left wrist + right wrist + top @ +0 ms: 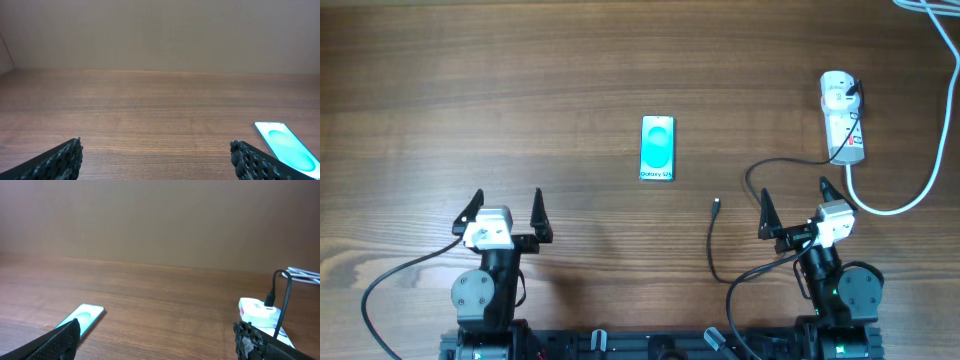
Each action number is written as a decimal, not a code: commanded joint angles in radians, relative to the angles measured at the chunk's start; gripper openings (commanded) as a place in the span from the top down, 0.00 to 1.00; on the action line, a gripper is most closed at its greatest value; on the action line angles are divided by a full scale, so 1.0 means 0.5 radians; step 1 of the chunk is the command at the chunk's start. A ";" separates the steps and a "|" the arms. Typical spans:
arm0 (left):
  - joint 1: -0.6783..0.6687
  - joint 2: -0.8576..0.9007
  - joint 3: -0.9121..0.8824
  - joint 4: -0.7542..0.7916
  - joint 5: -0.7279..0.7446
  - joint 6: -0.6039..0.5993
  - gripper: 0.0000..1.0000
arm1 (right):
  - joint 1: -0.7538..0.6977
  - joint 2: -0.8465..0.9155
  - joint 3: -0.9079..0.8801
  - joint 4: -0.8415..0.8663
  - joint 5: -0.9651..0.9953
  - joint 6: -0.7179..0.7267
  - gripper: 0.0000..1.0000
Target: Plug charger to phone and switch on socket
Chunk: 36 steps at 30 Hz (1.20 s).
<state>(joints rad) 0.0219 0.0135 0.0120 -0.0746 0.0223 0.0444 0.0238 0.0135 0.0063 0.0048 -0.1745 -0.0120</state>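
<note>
The phone [657,148] lies flat and screen-up near the middle of the tabletop [470,80], with its white lettered strip at the end toward the robot. That end probably carries the port, though no view is sharp enough to show one.

The charger [711,240] is not plugged into the phone. Its small connector tip rests to the right of the phone and a little nearer the robot, clearly apart from it. From the tip the thin black cable runs toward the robot, bends round by the right arm, then loops back out to the socket [842,130]. The socket sits well to the right of the phone, where a black plug [270,299] is seated in it. A thick white cord [920,195] trails from the socket, farther right again.

Both hands are spread wide and hold nothing. The left hand [506,200] hovers to the phone's left and the right hand [794,192] to its right, both nearer the robot than the phone. This layout seems to favour the right hand for the connector tip, leaving the left free to steady the phone.

Only the overhead view shows the cable's full run and its loose tip. The left wrist view catches most of the phone at its right edge. The right wrist view gives the phone low on its left and the socket side-on, with the plug standing up and the cable arching above it. The overhead view flattens that height away. I cannot tell the switch's position.
</note>
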 commanded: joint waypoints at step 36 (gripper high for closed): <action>0.017 -0.014 0.034 0.592 0.208 -0.477 0.00 | 0.014 -0.012 -0.002 0.010 0.034 0.030 0.00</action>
<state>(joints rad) 0.0219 0.0139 0.0120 0.2035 0.1463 -0.1421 0.0238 0.0135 0.0063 0.0048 -0.1745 -0.0120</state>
